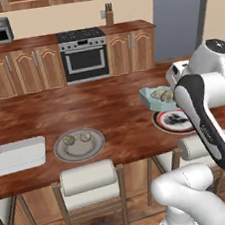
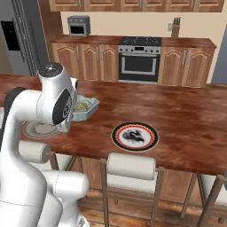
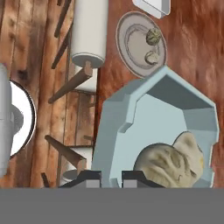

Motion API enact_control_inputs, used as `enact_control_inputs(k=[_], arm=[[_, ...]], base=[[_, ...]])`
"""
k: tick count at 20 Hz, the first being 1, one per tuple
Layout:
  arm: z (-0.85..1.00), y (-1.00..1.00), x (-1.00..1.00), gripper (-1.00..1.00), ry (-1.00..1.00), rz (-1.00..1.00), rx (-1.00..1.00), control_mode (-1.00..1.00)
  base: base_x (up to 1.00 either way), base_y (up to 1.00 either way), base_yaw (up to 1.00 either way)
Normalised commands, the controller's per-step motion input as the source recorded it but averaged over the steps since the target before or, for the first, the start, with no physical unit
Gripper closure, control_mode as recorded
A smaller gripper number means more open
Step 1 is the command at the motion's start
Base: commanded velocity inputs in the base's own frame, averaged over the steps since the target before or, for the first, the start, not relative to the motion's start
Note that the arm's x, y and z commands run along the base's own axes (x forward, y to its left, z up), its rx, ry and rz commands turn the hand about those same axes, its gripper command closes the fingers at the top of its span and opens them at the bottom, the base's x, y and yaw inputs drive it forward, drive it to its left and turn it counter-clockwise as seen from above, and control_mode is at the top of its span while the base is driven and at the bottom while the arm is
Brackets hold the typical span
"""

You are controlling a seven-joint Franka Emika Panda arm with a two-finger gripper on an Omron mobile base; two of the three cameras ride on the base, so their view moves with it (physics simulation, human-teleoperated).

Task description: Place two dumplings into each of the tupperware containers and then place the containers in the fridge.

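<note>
Base cameras look forward-down from behind arm, left and right, sharing long brown wooden table; hand camera hangs close above light blue octagonal tub.

No text, label, brand or number can be read anywhere

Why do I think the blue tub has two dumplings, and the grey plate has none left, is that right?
Not quite. The blue tub does hold two dumplings, but the grey plate is not empty: two dumplings sit on it. The left base view shows them plainly, and the hand view too.
</note>
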Motion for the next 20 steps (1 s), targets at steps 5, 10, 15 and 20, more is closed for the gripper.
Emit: enact_control_inputs(k=[5, 10, 15, 20], arm=[[0.03, -0.20, -0.77, 1.00, -0.28, 0.27, 0.00, -1.00], [0.34, 0.13, -0.58, 1.00, -0.04, 0.03, 0.00, -1.00], [0.19, 0.02, -0.17, 1.00, 0.00, -0.01, 0.00, -1.00], [0.09, 0.04, -0.14, 1.00, 0.05, -0.03, 0.00, -1.00]], base=[[0.00, 0.00, 0.00], [0.00, 0.00, 0.00], [0.00, 0.00, 0.00], [0.00, 0.00, 0.00]])
